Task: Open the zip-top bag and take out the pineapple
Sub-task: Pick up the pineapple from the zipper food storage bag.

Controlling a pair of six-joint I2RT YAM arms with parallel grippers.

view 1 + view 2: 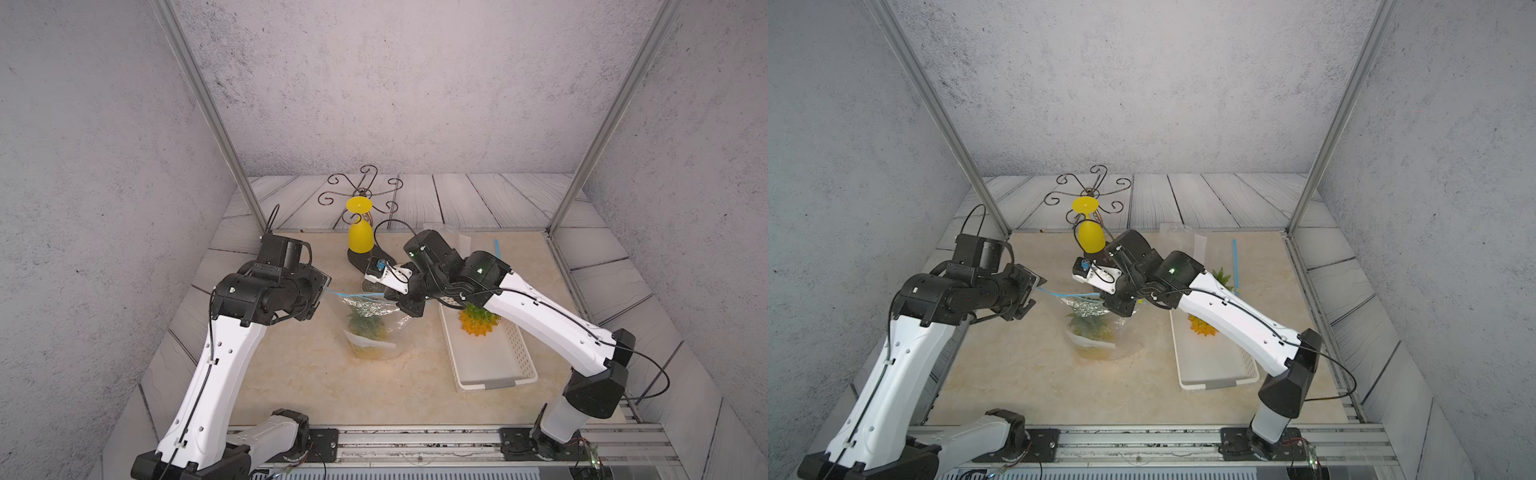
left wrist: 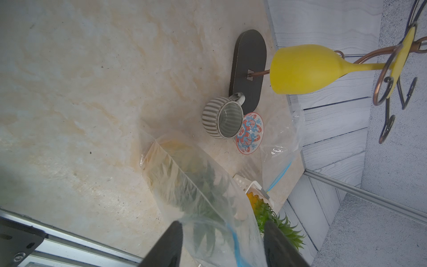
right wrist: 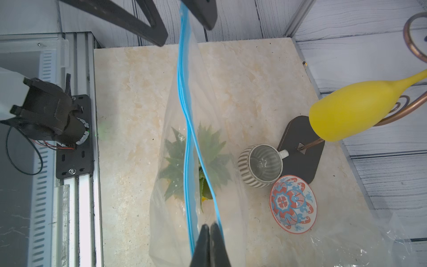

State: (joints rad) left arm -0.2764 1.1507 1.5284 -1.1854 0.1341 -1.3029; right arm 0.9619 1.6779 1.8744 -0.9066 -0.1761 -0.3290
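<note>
The right gripper is pinched shut on the blue zip rim of the bag. Its arm is held high and reaches in from the bag's right. The left gripper stands half wide with the rim's other end between its fingers; whether they touch it I cannot tell. Its forearm lies level, pointing at the bag. The bag stands on the table with the pineapple inside, leaves up. Just behind the bag sit a cup and a dish. A basket lies to its right, and open tabletop spreads in front.
</note>
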